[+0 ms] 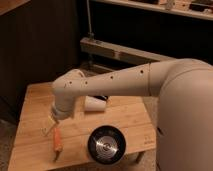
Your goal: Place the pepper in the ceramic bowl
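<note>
The orange pepper [58, 139] lies on the wooden table [130, 117] near its front left, thin stem toward the front edge. The black glossy ceramic bowl [106, 145] with shiny rings inside sits at the front middle, to the right of the pepper. My gripper [50, 125] hangs from the white arm just above and slightly left of the pepper's far end.
A white cup [95, 103] lies on its side behind the bowl, partly hidden by my arm. My large white arm [150, 82] crosses from the right over the table. A dark cabinet and metal frame stand behind the table.
</note>
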{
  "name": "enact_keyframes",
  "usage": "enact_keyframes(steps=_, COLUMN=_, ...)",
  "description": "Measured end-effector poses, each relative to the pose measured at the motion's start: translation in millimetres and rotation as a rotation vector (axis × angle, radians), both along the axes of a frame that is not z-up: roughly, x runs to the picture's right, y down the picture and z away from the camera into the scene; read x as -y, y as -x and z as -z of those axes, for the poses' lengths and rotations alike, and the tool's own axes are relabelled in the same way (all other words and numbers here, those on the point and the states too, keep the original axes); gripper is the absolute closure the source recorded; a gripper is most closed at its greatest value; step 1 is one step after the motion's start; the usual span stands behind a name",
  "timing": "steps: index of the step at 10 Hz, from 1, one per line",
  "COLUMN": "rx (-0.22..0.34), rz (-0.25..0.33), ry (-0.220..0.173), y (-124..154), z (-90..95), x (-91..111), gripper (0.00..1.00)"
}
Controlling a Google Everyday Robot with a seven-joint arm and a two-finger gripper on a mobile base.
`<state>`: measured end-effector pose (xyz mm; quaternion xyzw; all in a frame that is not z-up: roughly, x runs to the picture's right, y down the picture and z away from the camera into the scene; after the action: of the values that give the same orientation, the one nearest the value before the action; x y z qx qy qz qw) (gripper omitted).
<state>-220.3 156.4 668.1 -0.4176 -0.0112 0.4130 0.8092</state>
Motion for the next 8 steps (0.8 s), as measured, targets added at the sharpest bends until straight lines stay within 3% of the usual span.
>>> enact_keyframes(steps=3, rx=-0.059, rz=-0.088, ry=0.051, y=-9, z=-30.6, x=-15, gripper=0.20)
enact_keyframes(steps=5, rx=-0.037, rz=-0.148, ry=0.101, y=-16, z=-55.9, x=-15, gripper=0.20)
enact_keyframes(steps=8, rx=0.047, rz=-0.160, ry=0.146, y=-11, z=-69.5, x=-15, gripper=0.20)
